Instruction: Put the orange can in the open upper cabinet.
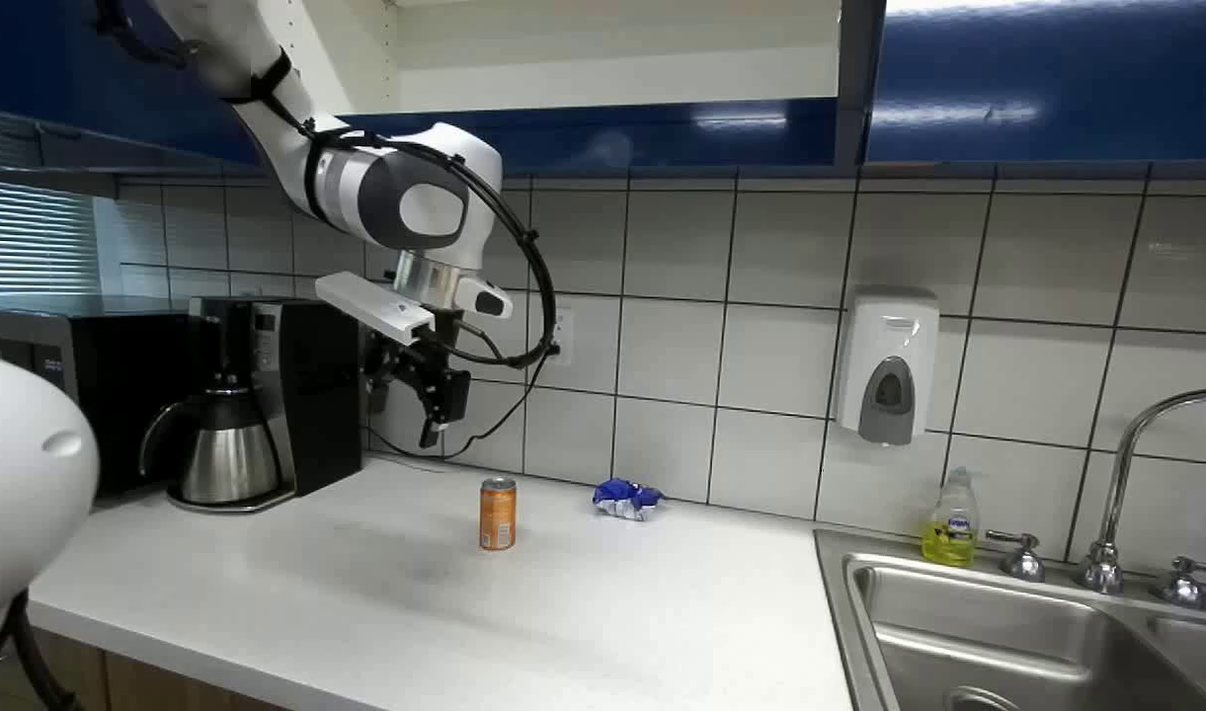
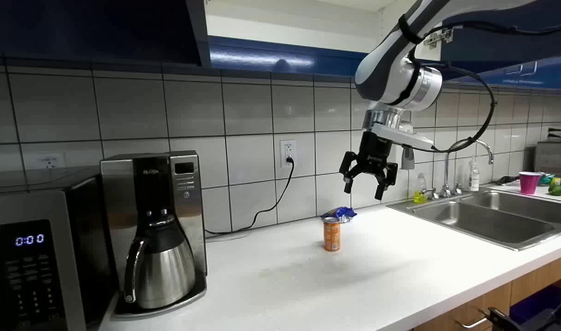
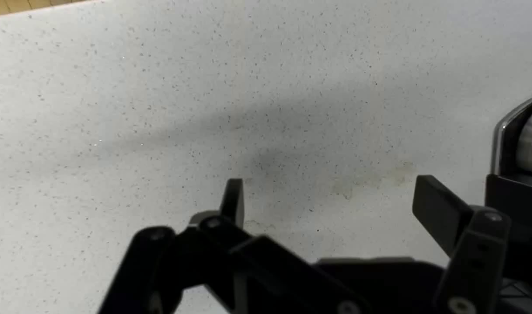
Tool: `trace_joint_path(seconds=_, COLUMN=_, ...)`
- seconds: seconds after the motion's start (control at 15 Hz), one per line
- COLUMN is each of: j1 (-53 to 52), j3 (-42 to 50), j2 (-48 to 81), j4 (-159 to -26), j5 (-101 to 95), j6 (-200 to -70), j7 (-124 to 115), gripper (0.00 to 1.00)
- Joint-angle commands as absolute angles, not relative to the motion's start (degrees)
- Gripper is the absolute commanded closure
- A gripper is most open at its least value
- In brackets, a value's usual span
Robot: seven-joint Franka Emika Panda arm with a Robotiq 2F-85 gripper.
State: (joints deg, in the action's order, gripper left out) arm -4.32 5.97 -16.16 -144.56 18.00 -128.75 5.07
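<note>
The orange can stands upright on the white counter; it also shows in an exterior view. It is out of the wrist view. My gripper is open and empty, pointing down above the counter. It is higher than the can and apart from it, up and to the right of it in an exterior view. In the wrist view only bare counter shows between the spread fingers. The open upper cabinet, with its pale interior and blue lower edge, is above the tiled wall; its inside also shows in an exterior view.
A crumpled blue wrapper lies near the can by the wall. A coffee maker with a steel pot and a microwave stand at one end. A sink, dish soap and a wall soap dispenser are at the other.
</note>
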Motion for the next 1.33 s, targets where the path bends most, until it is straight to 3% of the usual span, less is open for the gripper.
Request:
trace_joint_path(seconds=0.0, j1=-3.18, j3=4.88, j2=-16.11, j4=-144.48, j5=18.33, j6=-128.53, j7=5.33, gripper=0.0)
trace_joint_path(seconds=0.53, j1=-2.99, j3=4.93, j2=-15.4, j4=-143.99, j5=18.16, j6=-128.91, j7=5.12, gripper=0.0)
trace_joint_path(seconds=1.27, j1=-1.77, j3=3.92, j2=5.03, j4=-134.03, j5=17.03, j6=-139.6, j7=5.55, gripper=0.0)
